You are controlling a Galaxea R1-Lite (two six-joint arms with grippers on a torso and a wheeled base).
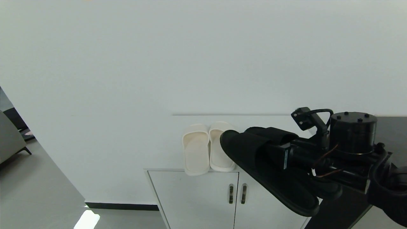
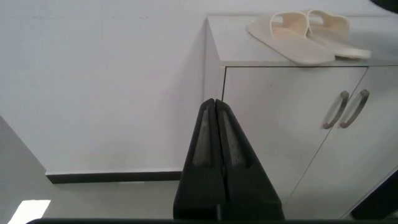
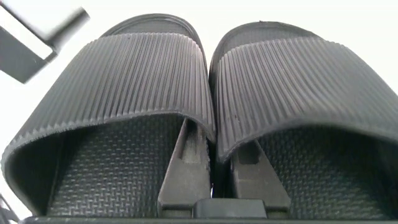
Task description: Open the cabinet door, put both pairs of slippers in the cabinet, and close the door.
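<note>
So the right pincer (image 3: 214, 143) clamps the black slippers (image 1: 254, 152), but the cabinet doors (image 1: 197, 197) are shut. The left pincer (image 2: 215, 106) is closed and empty; guess it needs a handle (image 1: 231, 193) next.

Right arm (image 1: 346, 165): matte black, with a fat cylindrical joint housing (image 1: 353, 132) that has small screws on top. Black camera bracket (image 1: 304, 117), black cable loop (image 1: 319, 111), thin red-brown wires (image 1: 325, 160), white label strip (image 1: 285, 159). Left gripper (image 2: 215, 104): black wedge fingers (image 2: 252, 186), grey ribbed pads (image 2: 203, 146).
</note>
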